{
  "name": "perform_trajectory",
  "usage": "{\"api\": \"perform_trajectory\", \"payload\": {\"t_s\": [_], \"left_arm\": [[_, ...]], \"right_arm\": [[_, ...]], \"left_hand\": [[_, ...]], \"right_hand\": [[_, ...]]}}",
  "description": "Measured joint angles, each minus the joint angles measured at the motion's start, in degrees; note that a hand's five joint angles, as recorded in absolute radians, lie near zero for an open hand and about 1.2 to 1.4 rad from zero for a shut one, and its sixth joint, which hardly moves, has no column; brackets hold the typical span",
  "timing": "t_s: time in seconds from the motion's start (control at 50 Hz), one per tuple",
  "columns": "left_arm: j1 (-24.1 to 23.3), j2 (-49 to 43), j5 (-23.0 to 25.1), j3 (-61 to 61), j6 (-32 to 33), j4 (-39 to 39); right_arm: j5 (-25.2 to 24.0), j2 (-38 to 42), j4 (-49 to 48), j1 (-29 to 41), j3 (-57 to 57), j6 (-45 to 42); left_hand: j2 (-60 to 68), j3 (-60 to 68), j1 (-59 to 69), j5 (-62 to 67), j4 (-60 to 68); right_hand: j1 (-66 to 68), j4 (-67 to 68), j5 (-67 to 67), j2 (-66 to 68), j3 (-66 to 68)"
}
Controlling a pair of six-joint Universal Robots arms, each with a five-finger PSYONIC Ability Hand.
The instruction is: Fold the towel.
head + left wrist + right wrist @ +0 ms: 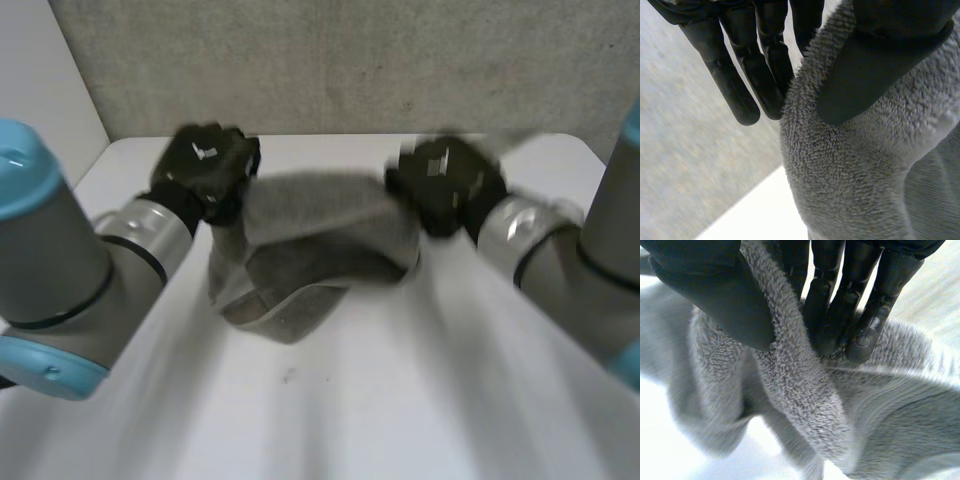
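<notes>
A grey fleecy towel (pixel 315 255) hangs bunched above the white table (pixel 330 410), stretched between my two hands. My left hand (pixel 205 170) holds its left upper edge. In the left wrist view the thumb (pixel 865 75) presses the towel (pixel 855 170) against the straight fingers (pixel 760 75). My right hand (pixel 445 185) holds the right upper edge. There the thumb (pixel 715 295) and fingers (pixel 850 315) pinch a fold of the towel (pixel 800 390) between them. The towel's lower part hangs in the air in loose folds.
A grey wall (pixel 350 60) rises behind the table's far edge. A white side panel (pixel 40 70) stands at the far left. Bare tabletop lies in front of the towel.
</notes>
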Motion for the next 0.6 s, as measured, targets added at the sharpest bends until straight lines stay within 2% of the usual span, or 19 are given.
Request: {"api": "perform_trajectory", "payload": {"t_s": [0.08,0.1,0.12,0.14,0.16,0.18,0.22,0.28,0.36,0.44,0.6], "left_arm": [[-0.2,-4.8,-0.1,0.1,0.0,-0.1],[-0.2,-5.6,-0.1,0.2,0.0,-0.2],[-0.2,-7.0,-0.1,0.3,0.0,-0.3],[-0.2,-7.7,-0.1,0.4,0.0,-0.4],[-0.2,-8.8,-0.1,0.5,0.0,-0.5],[-0.2,-9.2,-0.1,0.5,0.0,-0.5],[0.0,-10.0,-0.1,0.6,0.0,-0.7],[0.1,-10.2,-0.1,0.5,-0.1,-0.8],[0.3,-8.9,-0.2,-0.1,-0.1,-1.1],[0.4,-6.4,-0.4,-1.2,-0.2,-1.4],[2.8,1.3,-0.3,-8.9,-0.3,-1.7]], "right_arm": [[0.0,0.8,7.1,0.5,5.1,-6.0],[0.0,1.2,8.1,0.6,5.7,-6.8],[0.2,2.1,9.5,0.6,6.3,-8.0],[0.2,2.5,10.0,0.6,6.5,-8.4],[0.3,3.2,10.7,0.6,6.7,-9.0],[0.3,3.5,10.9,0.6,6.6,-9.0],[0.3,4.1,11.3,0.5,6.0,-8.3],[0.2,4.4,11.3,0.3,4.8,-6.5],[-0.3,3.9,10.9,-1.7,2.2,-1.4],[-1.1,2.6,10.7,-4.4,0.5,2.6],[-7.7,1.0,12.1,-12.6,-0.7,6.8]], "left_hand": [[-5.0,-4.5,-5.4,-4.6,-4.6],[-7.1,-7.0,-7.4,-6.6,-6.6],[-9.1,-8.5,-9.5,-8.7,-8.6],[-9.1,-8.5,-9.5,-8.7,-8.6],[-19.6,-19.4,-20.4,-19.7,-19.5],[-22.1,-22.0,-21.7,-21.3,-21.3],[-31.2,-31.1,-32.2,-30.9,-31.3],[-33.9,-33.9,-34.2,-33.6,-33.5],[-46.5,-46.4,-46.8,-46.6,-46.5],[-48.0,-47.9,-47.7,-48.1,-48.0],[-48.2,-48.2,-48.1,-48.2,-48.3]], "right_hand": [[-1.2,-2.7,-1.6,-2.8,-2.5],[-8.7,-13.5,-10.3,-13.6,-13.9],[-11.2,-16.6,-13.2,-16.7,-16.9],[-19.3,-26.7,-22.9,-25.9,-26.2],[-22.5,-30.9,-27.4,-29.8,-30.4],[-24.7,-33.7,-30.3,-32.6,-33.6],[-31.0,-41.4,-38.2,-40.0,-40.8],[-33.1,-44.3,-41.3,-42.8,-43.5],[-33.6,-45.0,-42.1,-43.0,-44.0],[-33.6,-45.0,-42.1,-43.0,-44.0],[-33.6,-45.0,-42.1,-43.0,-44.0]]}}
